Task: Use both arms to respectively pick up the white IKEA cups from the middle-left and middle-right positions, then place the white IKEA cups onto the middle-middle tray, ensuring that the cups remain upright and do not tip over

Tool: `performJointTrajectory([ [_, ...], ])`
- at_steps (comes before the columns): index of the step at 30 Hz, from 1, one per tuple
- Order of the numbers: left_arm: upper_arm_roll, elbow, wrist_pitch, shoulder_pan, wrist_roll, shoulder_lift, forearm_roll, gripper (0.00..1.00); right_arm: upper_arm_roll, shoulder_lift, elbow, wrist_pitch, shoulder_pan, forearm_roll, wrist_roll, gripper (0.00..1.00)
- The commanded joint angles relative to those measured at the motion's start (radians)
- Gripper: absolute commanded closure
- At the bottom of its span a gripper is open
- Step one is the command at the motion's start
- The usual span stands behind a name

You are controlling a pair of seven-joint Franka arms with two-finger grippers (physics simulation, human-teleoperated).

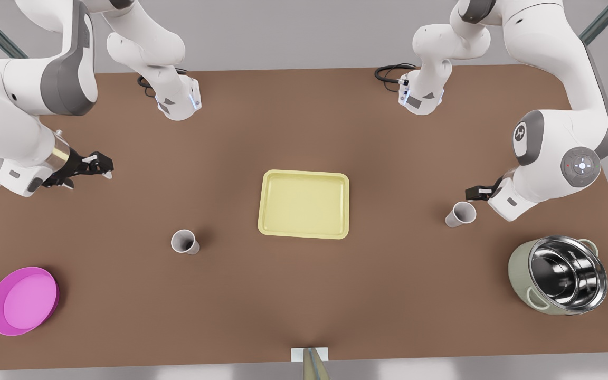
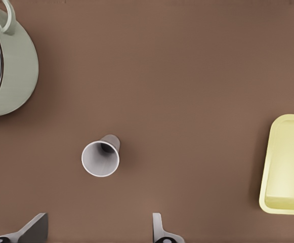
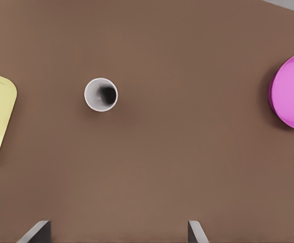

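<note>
**A:** What do the cups look like?

**B:** Two small plain white tapered cups without handles, greyish inside, both upright on the brown table [image 1: 304, 295]. One cup [image 1: 184, 241] stands toward the front view's left of the pale yellow tray [image 1: 304, 203]; the other cup [image 1: 461, 214] stands toward the front view's right. The tray sits mid-table between them, flat, with rounded corners and a low rim.

**A:** And the grippers?

**B:** The left gripper [image 1: 474, 193] hangs just beside the right-hand cup, on the front view's right. In its wrist view the fingers [image 2: 162, 232] are spread wide and hold nothing, with that cup [image 2: 101, 157] apart from them. The right gripper [image 1: 98, 163] is on the front view's left, well apart from its cup, nearer the table's far-left part. Its fingertips [image 3: 196, 232] also stand wide apart, empty, with the cup [image 3: 100, 94] some way off.

**A:** Room to move?

**B:** Bare table lies between each cup and the tray. A magenta plate [image 1: 23, 300] sits near the front-left corner, and a steel-lined pot [image 1: 558, 274] near the front-right edge, near the right-hand cup but not touching.
</note>
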Motion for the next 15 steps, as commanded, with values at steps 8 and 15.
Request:
performJointTrajectory([
  [8, 0.043, 0.0, 0.157, 0.072, 0.008, 0.166, 0.006, 0.0, 0.011, 0.181, 0.016, 0.075, 0.019, -0.012, 0.0, 0.0],
  [15, 0.043, -0.216, 0.426, 0.1, 0.008, 0.194, 0.031, 0.0, 0.011, 0.368, 0.019, 0.316, 0.053, 0.001, 0.078, 0.0],
])
